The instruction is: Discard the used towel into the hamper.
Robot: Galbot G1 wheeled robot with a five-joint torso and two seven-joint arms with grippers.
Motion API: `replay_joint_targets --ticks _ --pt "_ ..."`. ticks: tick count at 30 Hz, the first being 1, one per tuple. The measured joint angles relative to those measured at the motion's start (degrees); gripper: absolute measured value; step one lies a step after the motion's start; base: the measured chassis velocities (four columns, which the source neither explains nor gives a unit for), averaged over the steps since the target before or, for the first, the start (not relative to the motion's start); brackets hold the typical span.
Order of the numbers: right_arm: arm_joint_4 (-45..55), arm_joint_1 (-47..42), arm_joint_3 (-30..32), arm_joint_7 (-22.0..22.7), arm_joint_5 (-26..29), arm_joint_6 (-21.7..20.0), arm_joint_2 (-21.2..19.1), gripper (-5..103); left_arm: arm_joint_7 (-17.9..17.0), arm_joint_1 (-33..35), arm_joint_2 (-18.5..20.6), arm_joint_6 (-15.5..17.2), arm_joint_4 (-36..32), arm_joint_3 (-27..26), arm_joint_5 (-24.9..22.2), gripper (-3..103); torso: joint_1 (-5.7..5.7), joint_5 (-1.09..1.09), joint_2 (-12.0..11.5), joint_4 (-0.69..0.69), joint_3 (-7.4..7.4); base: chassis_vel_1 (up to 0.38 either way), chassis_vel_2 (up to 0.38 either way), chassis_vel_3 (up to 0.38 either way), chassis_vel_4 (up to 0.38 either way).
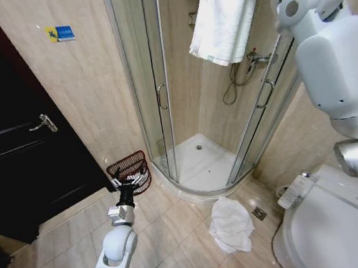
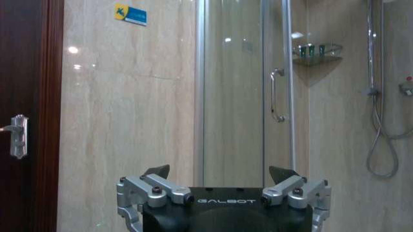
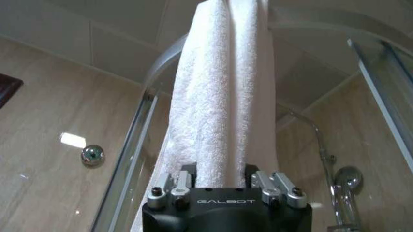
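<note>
Head view: the left end effector (image 1: 128, 185) is stretched out low over the tiled floor (image 1: 63, 248), pointing at the hamper (image 1: 130, 171), which sits on the floor against the beige wall, right beside the shower enclosure's (image 1: 162, 97) glass door. Its tip overlaps the hamper's front rim from this angle, can't tell if it's actually touching. A white towel (image 1: 224, 14) hangs up high in front of the shower glass, and the right arm (image 1: 338, 60) is raised on that side. There's also a second towel (image 1: 231, 224) crumpled on the floor just outside the shower's curved base, between the hamper and the toilet (image 1: 330, 227). Dark door (image 1: 19, 138) over on the left

Left wrist view: the left end effector (image 2: 219, 175) has its fingers spread wide apart with nothing between them, facing the wall and the shower door handle (image 2: 276, 94). Door lever (image 2: 16, 135) shows at the edge

Right wrist view: the right end effector (image 3: 221, 171) is closing on the hanging white towel (image 3: 223, 92), which runs straight up from between the fingers toward the ceiling, with the shower head (image 3: 347, 178) off to the side
</note>
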Motion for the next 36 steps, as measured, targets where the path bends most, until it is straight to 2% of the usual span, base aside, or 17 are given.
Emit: replay_joint_targets --ticks 4,6,8,9,12,15,30,36 --pt "-0.27 -0.33 0.08 -0.16 -0.05 0.06 -0.05 30 0.03 -0.02 0.00 -0.01 0.00 -0.02 0.00 100 0.00 0.00 0.00 0.00 0.00 0.000 0.000 0.000 0.000" --pt "-0.28 -0.51 0.17 -0.16 -0.11 0.11 -0.01 30 0.10 -0.03 0.00 -0.01 0.00 -0.02 0.02 100 0.00 0.00 0.00 0.00 0.00 0.000 0.000 0.000 0.000" --pt "-0.21 -1.07 0.42 -0.17 -0.28 0.22 0.01 22 0.27 -0.01 -0.02 -0.01 0.00 0.04 0.14 100 0.00 0.00 0.00 0.00 0.00 0.000 0.000 0.000 0.000" --pt "-0.21 -1.07 0.42 -0.17 -0.28 0.22 0.01 22 0.27 -0.01 -0.02 -0.01 0.00 0.04 0.14 100 0.00 0.00 0.00 0.00 0.00 0.000 0.000 0.000 0.000" --pt "0.28 -1.58 0.53 -0.16 -0.32 0.27 -0.29 12 0.37 0.00 -0.14 -0.01 0.00 0.21 0.28 100 0.00 0.00 0.00 0.00 0.00 0.000 0.000 0.000 0.000" --pt "0.83 -1.98 0.44 0.12 -0.31 0.27 -0.89 5 0.43 -0.04 -0.16 -0.02 0.04 0.24 0.35 100 0.00 0.00 0.00 0.00 0.00 0.000 0.000 0.000 0.000" --pt "6.02 -7.54 2.02 0.42 0.54 0.27 -5.52 5 0.79 0.23 -0.29 -0.60 0.45 0.34 0.98 100 0.00 0.00 0.00 0.00 -0.01 0.000 0.000 0.000 0.000" --pt "9.94 -12.64 3.75 0.88 1.18 0.21 -7.82 5 0.89 -0.25 -0.20 -0.61 0.79 0.65 1.11 100 0.00 0.00 0.00 0.00 -0.01 0.000 0.000 0.000 0.000"
